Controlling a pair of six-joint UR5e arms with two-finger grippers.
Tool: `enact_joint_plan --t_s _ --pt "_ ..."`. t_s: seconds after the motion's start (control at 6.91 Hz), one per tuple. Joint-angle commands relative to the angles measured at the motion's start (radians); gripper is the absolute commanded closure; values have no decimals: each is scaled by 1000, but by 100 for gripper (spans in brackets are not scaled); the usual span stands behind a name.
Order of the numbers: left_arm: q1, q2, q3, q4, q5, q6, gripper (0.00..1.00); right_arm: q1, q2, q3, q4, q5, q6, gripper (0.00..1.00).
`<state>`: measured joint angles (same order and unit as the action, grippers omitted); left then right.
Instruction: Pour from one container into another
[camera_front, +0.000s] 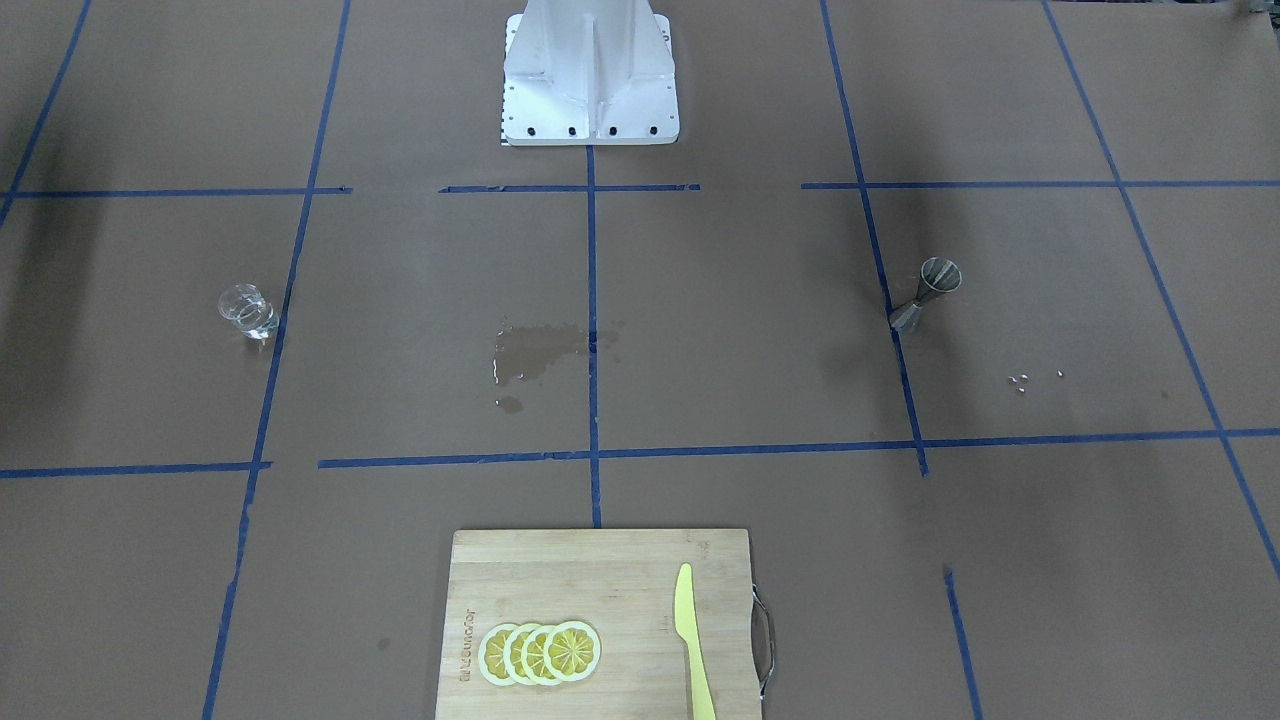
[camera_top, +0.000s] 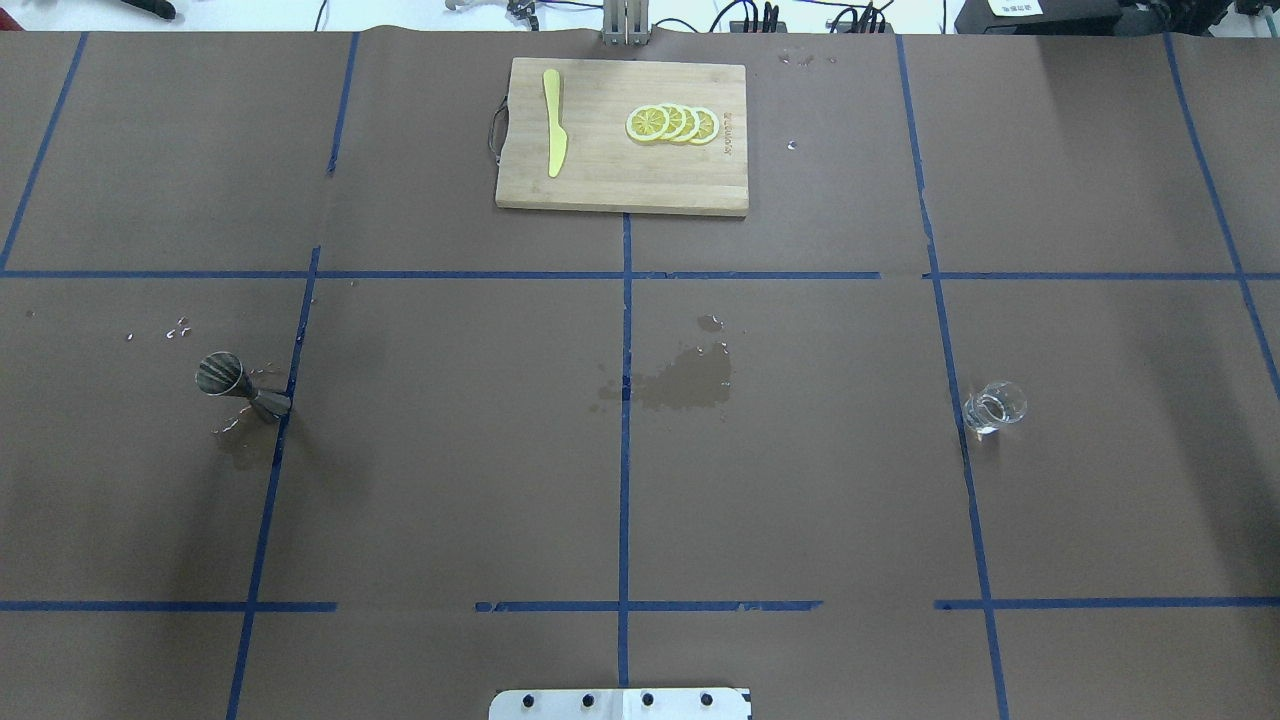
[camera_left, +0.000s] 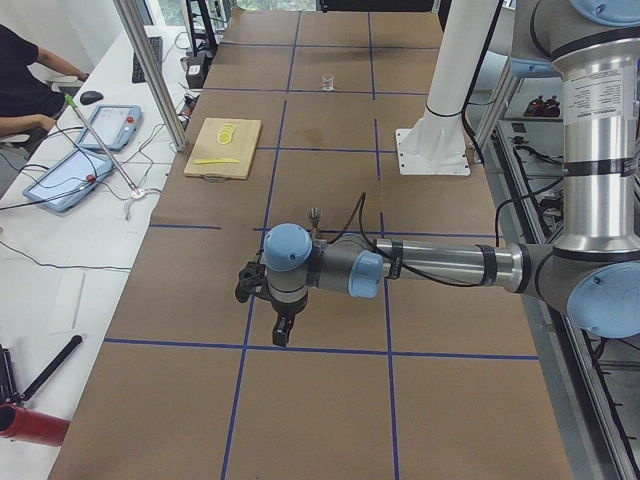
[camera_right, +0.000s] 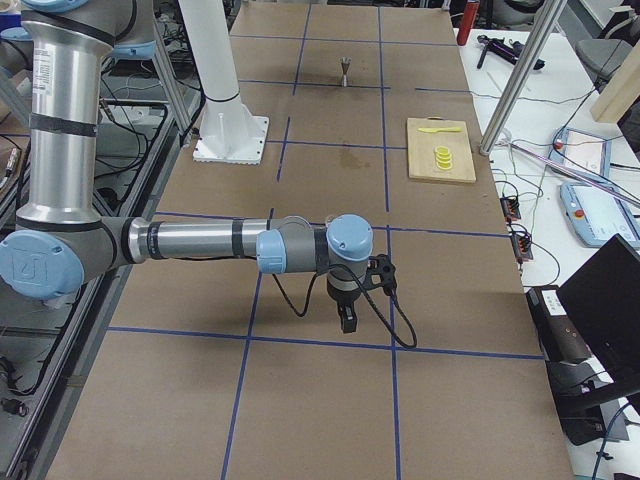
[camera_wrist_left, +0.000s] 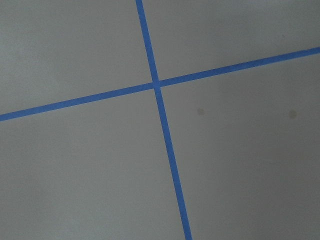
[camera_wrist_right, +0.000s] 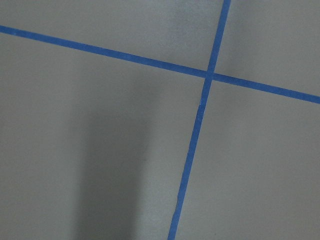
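Though 2 arms reach over the brown tabletop, left arm and right arm at opposite ends, left jaws and right jaws show only in side views: cannot tell if open or closed. Cutting board at far edge, wet patch mid-tabletop. Glass cup upright on robot's right, jigger upright on its left, well apart
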<state>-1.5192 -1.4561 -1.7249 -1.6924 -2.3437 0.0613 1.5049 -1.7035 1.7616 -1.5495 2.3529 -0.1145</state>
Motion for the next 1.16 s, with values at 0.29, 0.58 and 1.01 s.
enact_joint_plan --t_s 0.29,0.58,1.01 --pt "-2 -6 -54 0 9 -8 0 0 5 13 -3 9 4 0" --pt "-1 -7 -51 -4 4 -11 0 0 5 -5 -1 16 2 0" --pt "13 7 -28 -124 -53 -20 0 0 4 -1 0 13 4 0"
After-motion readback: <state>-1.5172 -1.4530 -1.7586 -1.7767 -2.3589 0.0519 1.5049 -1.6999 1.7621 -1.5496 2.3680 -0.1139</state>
